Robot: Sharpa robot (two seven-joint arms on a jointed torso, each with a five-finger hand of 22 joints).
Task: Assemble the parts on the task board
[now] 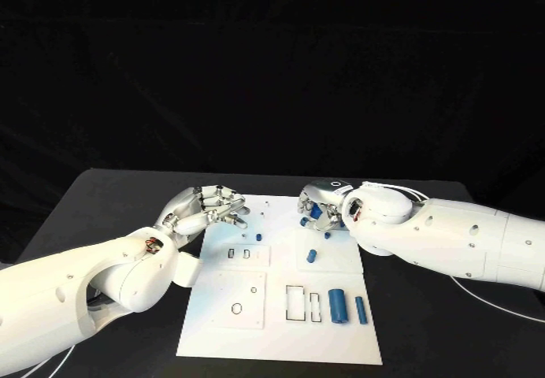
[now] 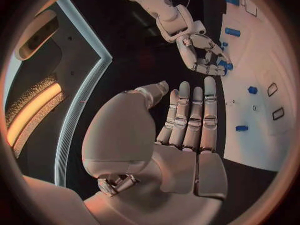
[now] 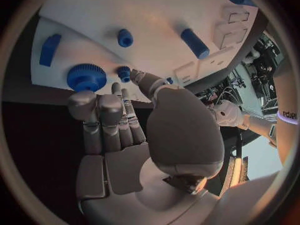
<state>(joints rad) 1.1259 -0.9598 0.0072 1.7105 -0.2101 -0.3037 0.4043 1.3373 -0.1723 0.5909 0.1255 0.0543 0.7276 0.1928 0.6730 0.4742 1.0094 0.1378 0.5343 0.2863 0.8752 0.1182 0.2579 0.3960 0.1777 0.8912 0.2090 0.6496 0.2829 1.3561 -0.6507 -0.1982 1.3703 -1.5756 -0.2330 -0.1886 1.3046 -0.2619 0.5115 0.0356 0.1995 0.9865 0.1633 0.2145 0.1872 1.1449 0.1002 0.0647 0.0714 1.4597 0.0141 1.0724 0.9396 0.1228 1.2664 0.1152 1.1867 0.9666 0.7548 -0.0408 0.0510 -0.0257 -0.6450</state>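
The white board [image 1: 284,315] lies in the middle of the black counter [image 1: 113,197]. Blue parts [image 1: 337,305] lie on it. The left robot hand [image 1: 210,206] hovers at its far left corner, fingers spread, holding nothing. The right robot hand [image 1: 321,206] touches a blue gear [image 3: 86,77] at the far edge; whether it grips cannot be told.

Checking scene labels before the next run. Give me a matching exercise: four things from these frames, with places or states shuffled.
Things:
1. left robot hand
2. thick blue cylinder
3. blue gear
4. oval outline

Places or states:
A. near right part of the task board, beside a thinner blue rod
B. near left part of the task board
C. over the board's far left corner, fingers straight, holding nothing
D. just beyond the fingertips of the right robot hand

Pairs: 1-C, 2-A, 3-D, 4-B
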